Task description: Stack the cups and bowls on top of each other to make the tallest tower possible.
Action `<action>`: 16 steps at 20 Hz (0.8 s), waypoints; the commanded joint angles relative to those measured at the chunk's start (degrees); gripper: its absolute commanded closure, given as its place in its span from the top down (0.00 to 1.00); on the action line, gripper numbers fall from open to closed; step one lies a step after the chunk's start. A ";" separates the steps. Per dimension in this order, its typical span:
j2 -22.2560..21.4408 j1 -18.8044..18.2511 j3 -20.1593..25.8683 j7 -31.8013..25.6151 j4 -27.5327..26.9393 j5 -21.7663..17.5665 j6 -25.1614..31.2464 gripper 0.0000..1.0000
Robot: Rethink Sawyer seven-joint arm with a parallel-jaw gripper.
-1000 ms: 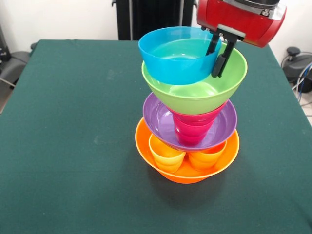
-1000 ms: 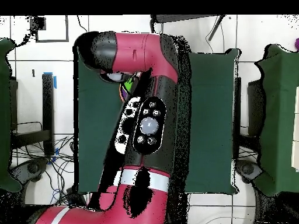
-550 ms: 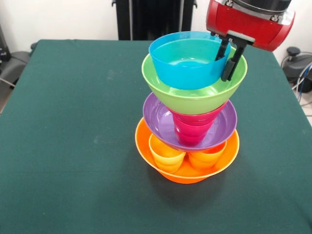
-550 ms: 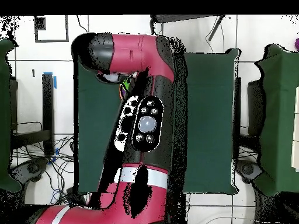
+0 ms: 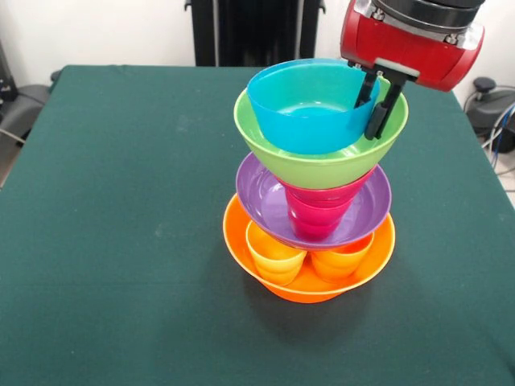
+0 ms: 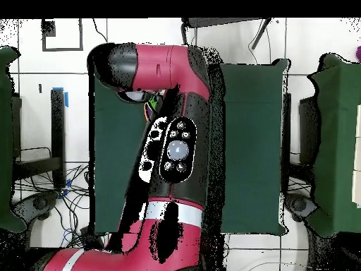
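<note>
From the front, the gripper (image 5: 378, 100) has its jaws pinching the light blue bowl's (image 5: 310, 112) rim, one finger inside, one outside. That bowl is held just over the green bowl (image 5: 322, 165) atop the tower (image 5: 310, 209), mid-desk (image 5: 105, 209). From overhead, the arm (image 6: 173, 148) hides the stack.

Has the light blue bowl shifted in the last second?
Yes. The light blue bowl, rim pinched by the gripper, moved rightward and down, now held just over the lime green bowl.

white wall (image 5: 96, 32), perhaps tiled floor (image 6: 310, 63)
</note>
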 commanded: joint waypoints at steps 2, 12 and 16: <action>-0.44 -0.98 6.63 -9.84 6.30 -4.38 -2.63 0.00; -0.22 -0.64 6.22 -8.45 5.04 -4.10 -0.46 1.00; -0.32 -0.57 6.21 -8.65 4.91 -4.17 -0.11 1.00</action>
